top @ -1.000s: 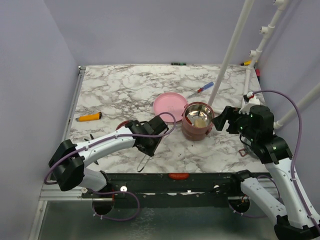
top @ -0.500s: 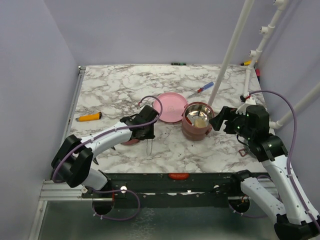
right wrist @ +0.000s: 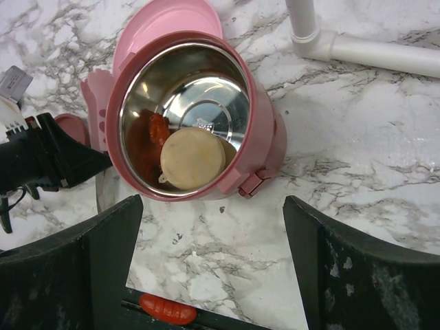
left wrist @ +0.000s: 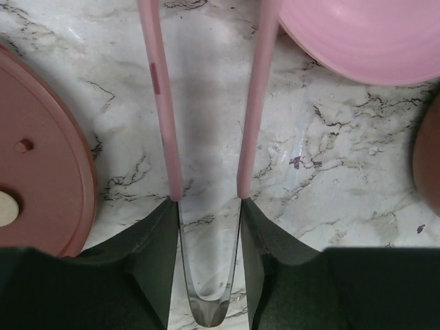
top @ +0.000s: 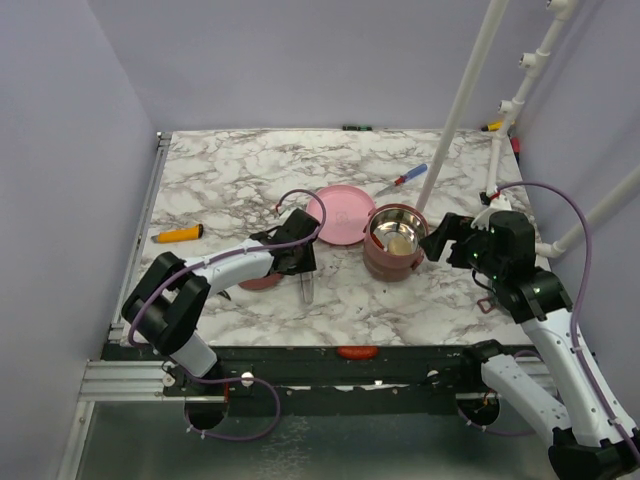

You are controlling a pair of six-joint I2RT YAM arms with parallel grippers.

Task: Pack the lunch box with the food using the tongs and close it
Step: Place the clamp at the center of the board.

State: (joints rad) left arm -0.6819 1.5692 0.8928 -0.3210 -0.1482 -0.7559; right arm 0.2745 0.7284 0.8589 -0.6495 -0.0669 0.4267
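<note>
The lunch box (top: 394, 243) is one dusty-red steel-lined tier standing open at mid-table. In the right wrist view the lunch box (right wrist: 196, 113) holds food: a tan round ball (right wrist: 192, 159) and a red piece (right wrist: 157, 130). My left gripper (top: 298, 256) is shut on the pink tongs (left wrist: 159, 103); each finger presses the outside of one arm, and the steel joined end (left wrist: 206, 309) lies between them. The tongs' arms point toward the plate. My right gripper (right wrist: 220, 268) stands wide open just right of the box, with nothing between its fingers. A maroon disc lid (left wrist: 41, 158) lies left of the tongs.
A flat pink plate (top: 340, 213) lies behind the box, touching it. A red-and-blue screwdriver (top: 402, 180) and a white slanted pipe (top: 455, 110) are at the back right. An orange tool (top: 178, 235) lies at the left. A red toy sausage lies on the table's front rail.
My left arm has carried the tongs away from the front edge toward the plate, and the gripper has turned. Its grip has eased slightly. The right arm has barely moved.
</note>
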